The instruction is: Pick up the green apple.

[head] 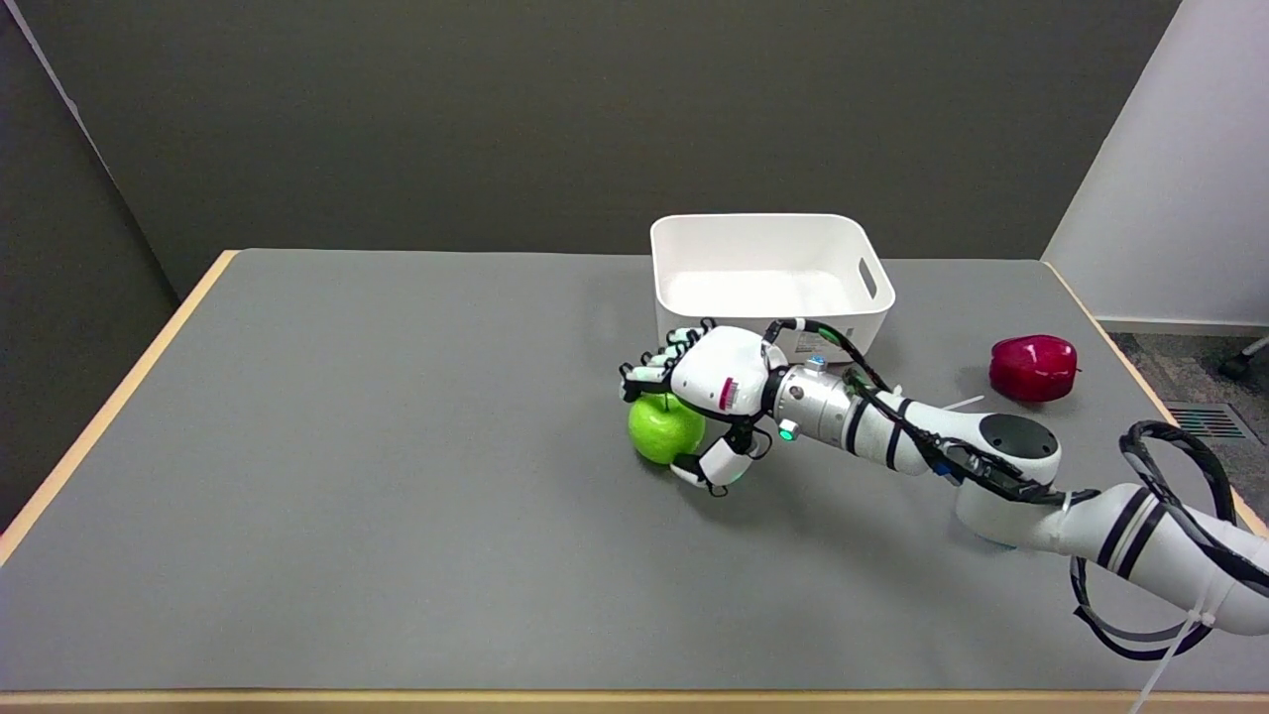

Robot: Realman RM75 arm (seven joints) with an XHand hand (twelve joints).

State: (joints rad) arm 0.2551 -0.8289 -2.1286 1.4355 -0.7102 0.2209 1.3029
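while wrapped over the green apple (662,428), right hand (712,397) with fingers above and thumb below it, seemingly gripping; apple looks low on the worktop (397,496), lift apparently left to do.

Your right hand (706,397) cups the apple (662,428) on the table (397,446), fingers over its top, thumb below; bin (768,273) just behind, red apple (1033,367) far right.

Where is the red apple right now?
Head view: the red apple sits on the table's far right, right of the white bin.
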